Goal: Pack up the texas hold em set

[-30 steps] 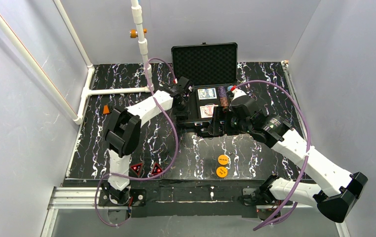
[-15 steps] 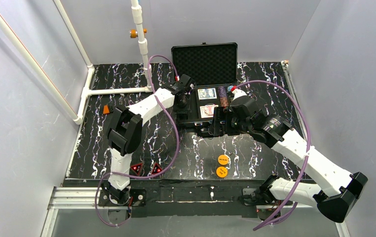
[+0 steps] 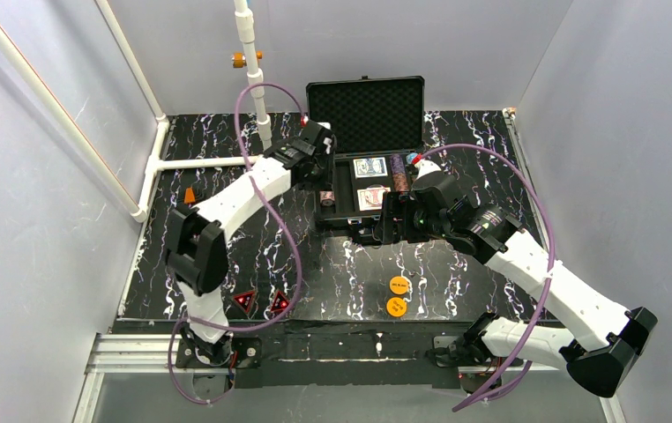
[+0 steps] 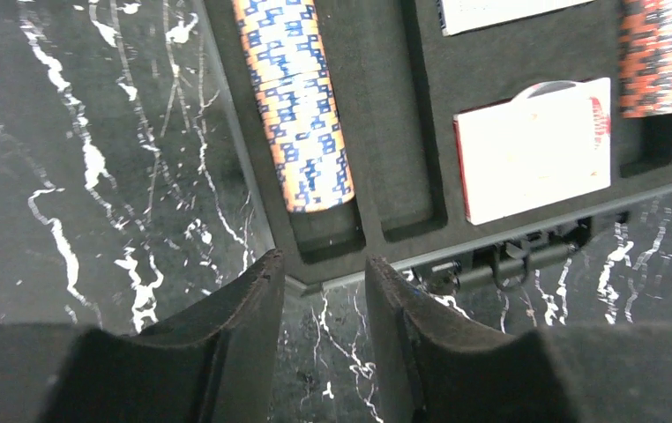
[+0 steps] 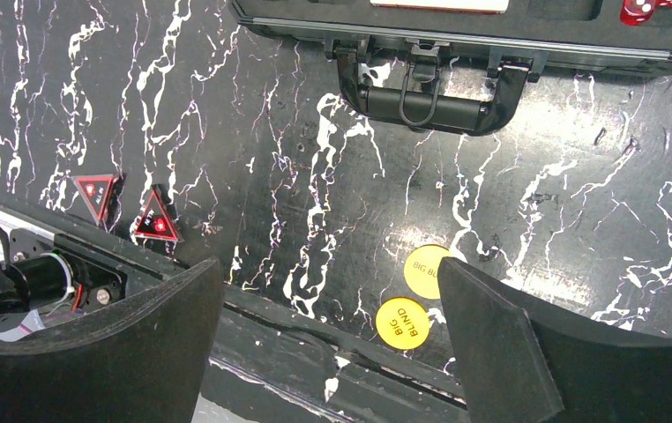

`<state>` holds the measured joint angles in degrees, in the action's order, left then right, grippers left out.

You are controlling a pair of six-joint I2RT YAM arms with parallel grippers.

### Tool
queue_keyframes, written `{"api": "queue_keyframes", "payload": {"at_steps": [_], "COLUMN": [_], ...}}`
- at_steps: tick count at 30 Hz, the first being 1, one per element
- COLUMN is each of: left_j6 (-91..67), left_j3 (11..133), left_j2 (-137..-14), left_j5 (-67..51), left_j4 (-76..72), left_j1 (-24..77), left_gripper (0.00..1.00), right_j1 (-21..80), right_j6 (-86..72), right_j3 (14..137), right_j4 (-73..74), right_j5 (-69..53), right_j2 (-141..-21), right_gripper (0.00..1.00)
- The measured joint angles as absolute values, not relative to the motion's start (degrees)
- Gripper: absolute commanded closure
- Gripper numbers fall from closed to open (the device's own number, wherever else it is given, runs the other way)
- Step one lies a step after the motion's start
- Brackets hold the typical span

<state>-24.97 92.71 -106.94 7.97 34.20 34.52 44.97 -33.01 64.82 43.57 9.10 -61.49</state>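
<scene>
The black case [image 3: 342, 211] lies open, its ribbed lid [image 3: 366, 115] upright at the back. In the left wrist view an orange-blue chip stack [image 4: 302, 115] lies in the leftmost foam slot, beside a card deck [image 4: 535, 150] and a brown chip stack [image 4: 659, 53]. My left gripper [image 4: 324, 264] is open and empty above the case's front-left corner; it also shows in the top view [image 3: 322, 176]. My right gripper [image 5: 328, 273] is wide open and empty, hovering over the case's front edge [image 3: 384, 225]. Two orange discs [image 5: 401, 322] and two red-black triangles [image 5: 156, 220] lie on the table.
The case handle [image 5: 429, 97] sticks out toward the arms. Red dice [image 5: 645, 7] sit in the case's right slot. A small orange block [image 3: 190, 196] lies at the table's left edge. A white pipe frame [image 3: 200, 162] stands at the back left.
My left gripper has pulled up and back to the left from the case's left slot, uncovering the orange-blue chip stack there. The right arm has hardly moved.
</scene>
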Motion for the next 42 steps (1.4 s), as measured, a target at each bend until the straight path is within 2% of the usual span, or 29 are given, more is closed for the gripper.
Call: {"api": "queue_keyframes", "payload": {"at_steps": [14, 31, 42], "left_j6": [-21.5, -17.3, -15.1], "left_j3": [79.1, 58.4, 48.6], "left_j2": [-84.3, -60.6, -46.7], "left_j5": [14.6, 19.8, 18.8], "left_j4": [34.7, 38.3, 40.2], "left_j1": [34.3, 34.3, 34.3], "left_gripper": [0.02, 0.02, 0.02], "right_j1": [45.0, 44.9, 45.0], "right_j6": [-33.0, -32.9, -34.9], "right_j3": [65.1, 65.0, 59.7], "right_j4": [43.6, 43.7, 43.6], "right_j5": [9.1, 8.6, 4.6], "right_j2": [-62.1, -62.3, -63.0], "right_gripper": [0.02, 0.02, 0.02]}}
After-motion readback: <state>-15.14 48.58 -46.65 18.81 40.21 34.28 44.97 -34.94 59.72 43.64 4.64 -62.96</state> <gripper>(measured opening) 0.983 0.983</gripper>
